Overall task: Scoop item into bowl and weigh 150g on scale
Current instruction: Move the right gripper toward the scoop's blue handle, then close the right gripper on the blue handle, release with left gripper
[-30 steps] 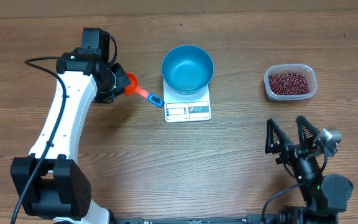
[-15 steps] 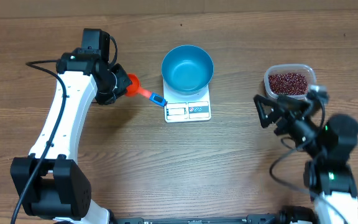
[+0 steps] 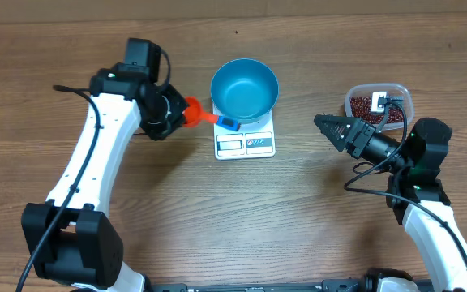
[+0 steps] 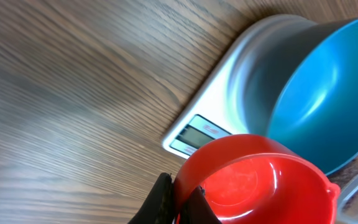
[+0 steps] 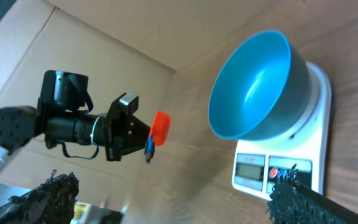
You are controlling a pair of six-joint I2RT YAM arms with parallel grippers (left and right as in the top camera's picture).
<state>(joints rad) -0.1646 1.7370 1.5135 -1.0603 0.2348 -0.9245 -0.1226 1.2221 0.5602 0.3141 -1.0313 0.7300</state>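
Observation:
A blue bowl (image 3: 245,89) stands on the white scale (image 3: 246,144), also seen as the bowl (image 5: 253,87) on the scale (image 5: 278,169). My left gripper (image 3: 181,113) is shut on the rim of a red scoop (image 3: 194,111), whose blue handle reaches over the scale's left edge. In the left wrist view the empty scoop (image 4: 260,180) is pinched between my fingers (image 4: 165,198), beside the bowl (image 4: 328,93). The maroon beans (image 3: 363,104) lie in a clear tub (image 3: 404,97) at the right. My right gripper (image 3: 331,128) stands open and empty, pointing left at the scale.
My right arm's wrist covers part of the tub. A cardboard wall (image 5: 73,37) runs along the table's far side. The wooden table (image 3: 298,211) stretches bare in front of the scale.
My right arm rose from the front edge and swung to point left, beside the tub. My left arm carried the scoop right, up to the bowl.

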